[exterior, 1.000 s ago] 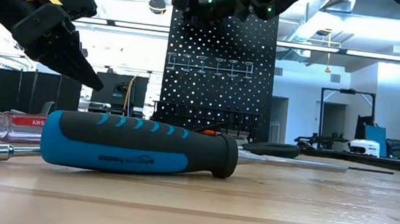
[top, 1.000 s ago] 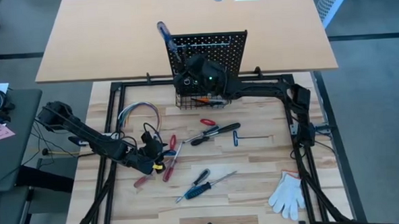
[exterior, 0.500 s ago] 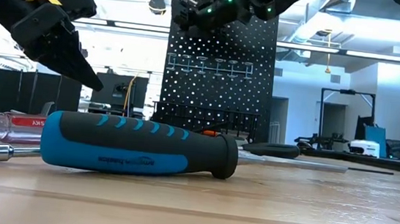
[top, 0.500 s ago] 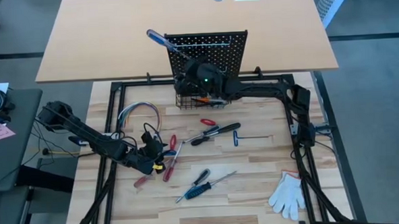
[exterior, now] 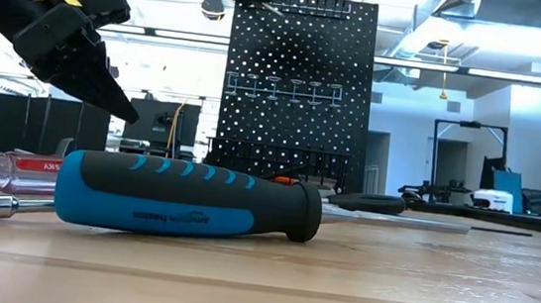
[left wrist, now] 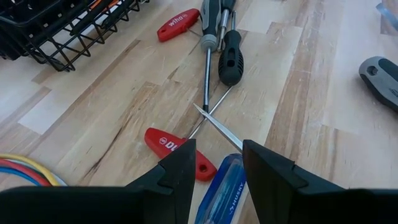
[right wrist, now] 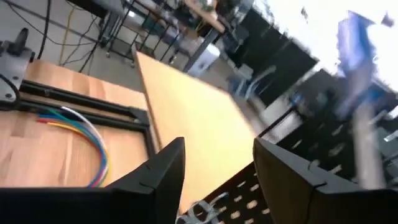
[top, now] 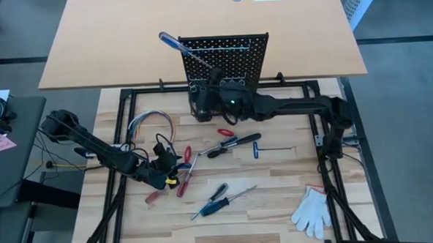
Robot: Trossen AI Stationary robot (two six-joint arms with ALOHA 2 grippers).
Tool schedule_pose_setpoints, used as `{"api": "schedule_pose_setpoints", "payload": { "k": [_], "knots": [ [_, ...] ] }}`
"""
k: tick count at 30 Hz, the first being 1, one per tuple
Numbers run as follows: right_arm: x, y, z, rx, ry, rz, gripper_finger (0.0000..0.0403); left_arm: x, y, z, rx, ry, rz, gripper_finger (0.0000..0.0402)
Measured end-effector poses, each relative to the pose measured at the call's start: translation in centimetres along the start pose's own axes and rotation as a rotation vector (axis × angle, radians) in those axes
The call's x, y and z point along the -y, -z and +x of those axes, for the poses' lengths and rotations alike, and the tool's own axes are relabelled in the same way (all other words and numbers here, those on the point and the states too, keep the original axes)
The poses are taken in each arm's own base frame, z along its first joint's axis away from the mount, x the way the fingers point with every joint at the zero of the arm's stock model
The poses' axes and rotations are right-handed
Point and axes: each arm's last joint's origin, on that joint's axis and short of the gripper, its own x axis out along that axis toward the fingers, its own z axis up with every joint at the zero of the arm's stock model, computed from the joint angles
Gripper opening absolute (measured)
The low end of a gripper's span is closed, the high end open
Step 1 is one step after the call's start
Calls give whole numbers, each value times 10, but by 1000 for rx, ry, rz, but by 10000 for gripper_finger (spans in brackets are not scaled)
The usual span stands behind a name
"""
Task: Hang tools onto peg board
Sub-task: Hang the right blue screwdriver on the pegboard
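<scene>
Pale wood table [top: 278,185] — scattered tools [top: 218,200], peg board [top: 224,51] — both jaws parted, empty.

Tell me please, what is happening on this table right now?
A two-armed robot is hanging tools on the peg board. A blue-handled screwdriver leans at the board's top corner; the right gripper sits just below it, jaws open and empty. The left gripper hovers open over the loose screwdrivers.
</scene>
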Motion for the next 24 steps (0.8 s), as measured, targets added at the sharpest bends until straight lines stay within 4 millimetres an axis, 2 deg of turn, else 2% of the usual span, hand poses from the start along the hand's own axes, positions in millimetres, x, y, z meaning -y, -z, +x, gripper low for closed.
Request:
{"api": "schedule_pose_setpoints", "payload": {
  "k": [3, 9, 14, 19, 24],
  "knots": [
    [11, -4, -7, -39, 84, -36, 175, 0, 0, 0, 0, 2, 1, 127],
    [32, 20, -3, -111, 169, 12, 150, 3, 2, -3, 1, 20, 13, 127],
    [45, 28, 3, -120, 221, 83, 132, 4, 2, -4, 4, 20, 18, 127],
    [51, 32, 5, -126, 239, 122, 118, 4, 2, -4, 5, 18, 21, 127],
    [46, 36, 10, -136, 230, 140, 100, 4, 2, -4, 6, 16, 21, 127]
  ]
}}
